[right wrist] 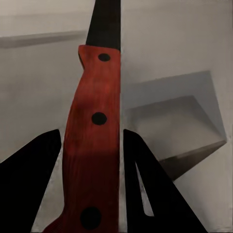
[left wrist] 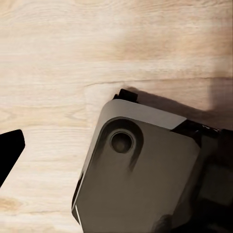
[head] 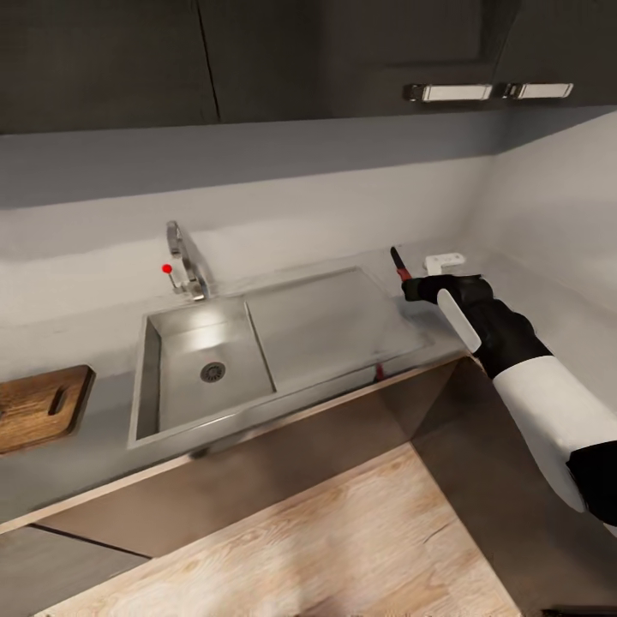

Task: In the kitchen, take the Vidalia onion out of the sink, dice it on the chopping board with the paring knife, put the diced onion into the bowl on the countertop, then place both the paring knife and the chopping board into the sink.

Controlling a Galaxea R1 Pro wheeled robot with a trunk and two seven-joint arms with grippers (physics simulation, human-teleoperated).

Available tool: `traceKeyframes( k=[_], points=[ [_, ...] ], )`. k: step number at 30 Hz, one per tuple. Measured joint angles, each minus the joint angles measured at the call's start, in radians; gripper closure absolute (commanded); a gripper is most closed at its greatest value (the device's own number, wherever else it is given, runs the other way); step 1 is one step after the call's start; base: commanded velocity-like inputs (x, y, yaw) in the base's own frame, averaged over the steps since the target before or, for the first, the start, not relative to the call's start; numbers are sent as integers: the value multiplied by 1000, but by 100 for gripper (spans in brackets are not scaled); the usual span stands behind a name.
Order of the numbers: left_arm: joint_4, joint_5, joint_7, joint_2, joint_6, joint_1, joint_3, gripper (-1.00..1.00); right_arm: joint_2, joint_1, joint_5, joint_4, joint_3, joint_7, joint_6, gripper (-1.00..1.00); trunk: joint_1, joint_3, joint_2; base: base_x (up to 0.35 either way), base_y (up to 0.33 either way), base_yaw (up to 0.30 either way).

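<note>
My right gripper (head: 411, 288) is shut on the red handle of the paring knife (head: 400, 267), whose dark blade points up and away, over the countertop (head: 77, 467) just right of the sink (head: 287, 338). In the right wrist view the paring knife (right wrist: 94, 121) sits between the gripper's (right wrist: 91, 133) two black fingers. The white bowl (head: 446, 261) is out of view. At the far left edge lies the chopping board (head: 38, 407). The Vidalia onion is out of view. One black fingertip (left wrist: 8, 154) of my left gripper hangs over the wooden floor.
A chrome tap (head: 184, 261) with a red knob stands behind the basin, which has a round drain (head: 212, 372). Dark wall cabinets (head: 343, 51) hang above. The counter turns a corner at the right. Part of the robot's base (left wrist: 141, 174) lies below the left wrist.
</note>
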Motion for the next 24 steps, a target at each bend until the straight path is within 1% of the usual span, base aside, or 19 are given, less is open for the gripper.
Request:
traceKeyframes(
  k=[24],
  points=[
    [0,0,1,1,0,0,0,-100,1,0,0,9,0,2,-2,100,0,38,0,-266,234,108]
  ],
)
